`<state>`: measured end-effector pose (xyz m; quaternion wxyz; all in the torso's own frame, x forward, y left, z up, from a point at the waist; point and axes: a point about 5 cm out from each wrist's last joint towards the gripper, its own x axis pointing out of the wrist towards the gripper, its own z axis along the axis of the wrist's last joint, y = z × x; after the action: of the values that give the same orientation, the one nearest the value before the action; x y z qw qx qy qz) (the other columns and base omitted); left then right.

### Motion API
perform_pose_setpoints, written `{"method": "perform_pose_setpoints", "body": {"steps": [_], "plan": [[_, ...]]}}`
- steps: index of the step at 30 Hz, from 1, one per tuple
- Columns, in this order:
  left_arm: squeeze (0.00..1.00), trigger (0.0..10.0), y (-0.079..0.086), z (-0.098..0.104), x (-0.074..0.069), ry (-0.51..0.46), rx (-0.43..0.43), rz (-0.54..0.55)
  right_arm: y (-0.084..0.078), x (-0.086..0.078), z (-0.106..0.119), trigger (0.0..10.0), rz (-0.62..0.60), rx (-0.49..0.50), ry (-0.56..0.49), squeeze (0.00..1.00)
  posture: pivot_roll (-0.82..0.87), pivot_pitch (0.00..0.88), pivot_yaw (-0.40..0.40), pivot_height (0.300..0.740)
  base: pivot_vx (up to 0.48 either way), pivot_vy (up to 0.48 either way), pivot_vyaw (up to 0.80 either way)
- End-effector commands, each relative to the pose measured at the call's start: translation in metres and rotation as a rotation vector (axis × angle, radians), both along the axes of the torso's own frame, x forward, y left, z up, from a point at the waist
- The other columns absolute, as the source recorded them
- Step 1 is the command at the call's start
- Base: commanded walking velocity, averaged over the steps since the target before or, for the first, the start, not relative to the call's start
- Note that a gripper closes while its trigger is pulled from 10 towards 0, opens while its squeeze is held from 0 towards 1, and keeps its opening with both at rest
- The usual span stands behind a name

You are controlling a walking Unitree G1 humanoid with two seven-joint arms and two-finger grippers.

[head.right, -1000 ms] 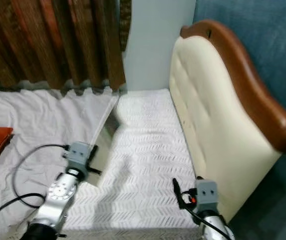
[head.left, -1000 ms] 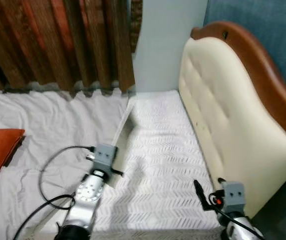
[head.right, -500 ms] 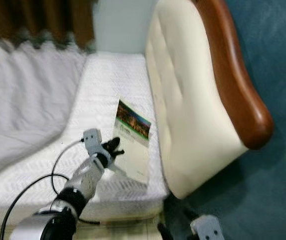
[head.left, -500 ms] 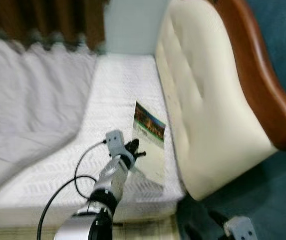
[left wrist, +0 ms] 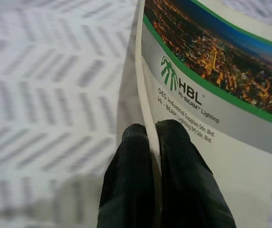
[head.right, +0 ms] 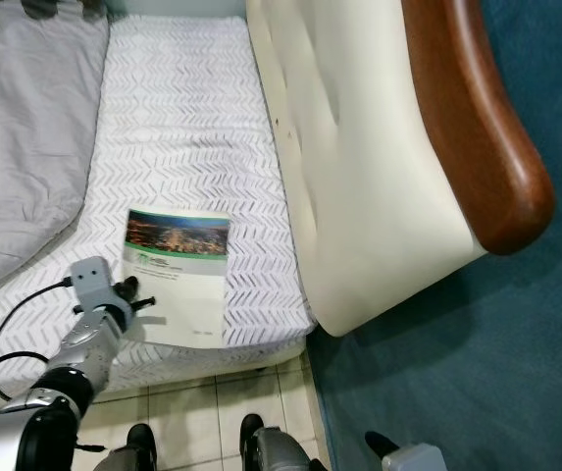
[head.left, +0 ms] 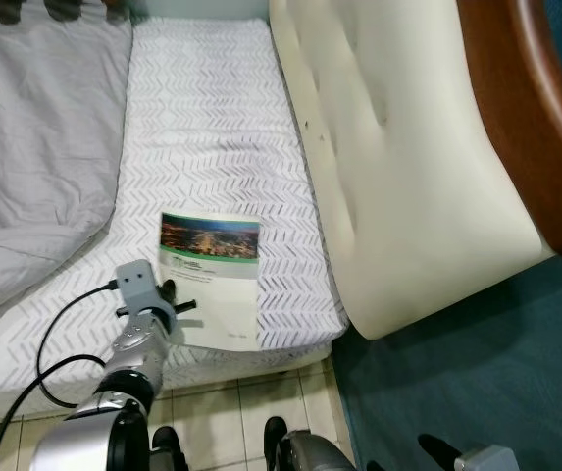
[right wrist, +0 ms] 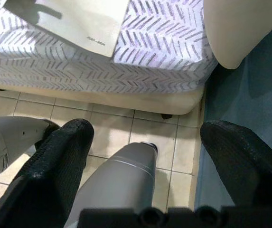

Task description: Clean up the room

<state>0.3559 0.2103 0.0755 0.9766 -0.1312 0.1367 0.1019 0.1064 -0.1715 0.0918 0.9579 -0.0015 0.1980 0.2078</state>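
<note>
Booklet edge pinched in left claw, resting on mattress.

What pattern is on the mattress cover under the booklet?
White with grey chevron (herringbone) dashes on the mattress cover; clearest in the left eye view, around the booklet.

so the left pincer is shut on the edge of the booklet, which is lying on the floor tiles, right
Not quite. The left pincer is shut on the edge of the booklet, but the booklet lies on the mattress near its corner, not on the floor tiles, as the left eye view shows.
</note>
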Motion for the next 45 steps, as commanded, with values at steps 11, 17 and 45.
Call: {"method": "perform_pose_setpoints", "body": {"steps": [11,17,45], "plan": [[0.00,10.0,0.007,-0.017,-0.011,0.061,-0.154,0.175,-0.002,0.003,-0.004,10.0,-0.025,-0.010,0.026,0.00,-0.40,0.423,-0.181,0.740,0.000,0.000,0.00],[0.00,10.0,-0.005,-0.007,-0.002,0.048,-0.133,0.118,0.000,0.001,-0.002,10.0,-0.029,-0.013,0.028,0.00,-0.44,0.424,-0.176,0.740,0.000,0.000,0.00],[1.00,10.0,0.001,0.003,0.004,0.020,-0.078,0.076,0.000,-0.004,-0.015,10.0,-0.048,-0.013,0.072,0.00,-0.40,0.359,-0.123,0.740,0.000,0.000,0.00]]}}
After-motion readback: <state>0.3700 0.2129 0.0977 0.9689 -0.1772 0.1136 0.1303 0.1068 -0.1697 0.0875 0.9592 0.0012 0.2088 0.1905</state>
